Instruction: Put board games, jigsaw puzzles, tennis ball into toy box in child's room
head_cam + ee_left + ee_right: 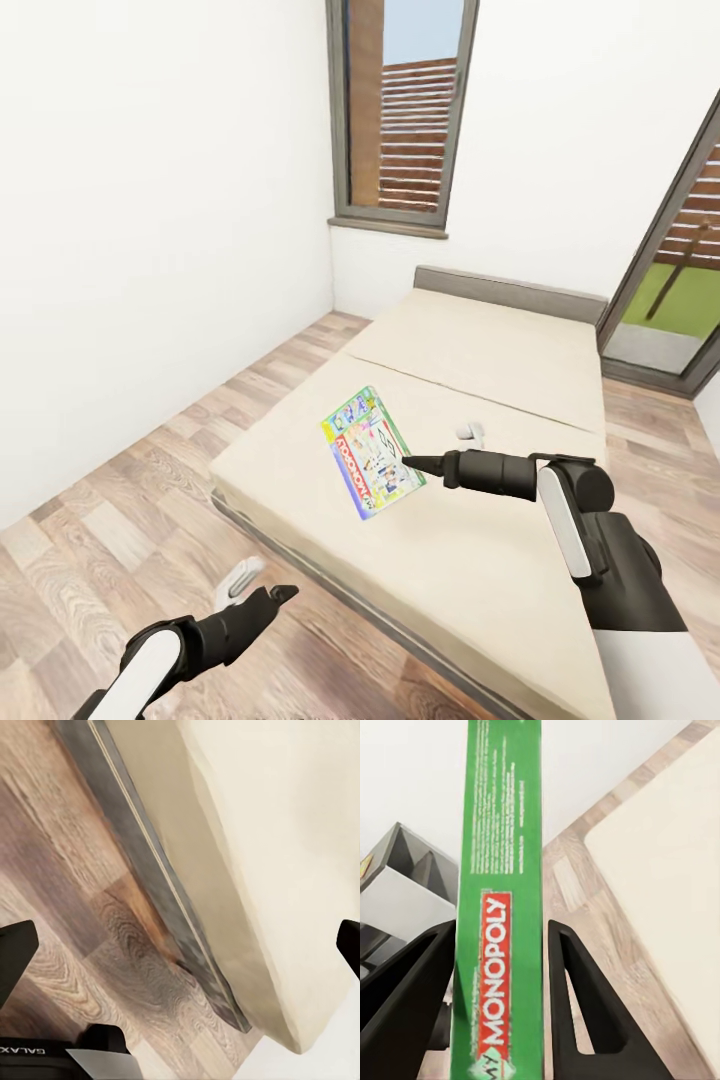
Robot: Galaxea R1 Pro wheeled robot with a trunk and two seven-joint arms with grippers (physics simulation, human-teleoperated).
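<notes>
R fingers (499,967) clamp board game (371,465) edge, above bed (470,560)

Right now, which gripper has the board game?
The right gripper: its fingers clamp the green Monopoly box by its edge. The left gripper hangs open over the floor.

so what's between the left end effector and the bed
Only bare wood floor lies between the left end effector and the bed. The head view shows the strip of planks; the left wrist view shows planks running up to the bed's grey frame.
</notes>
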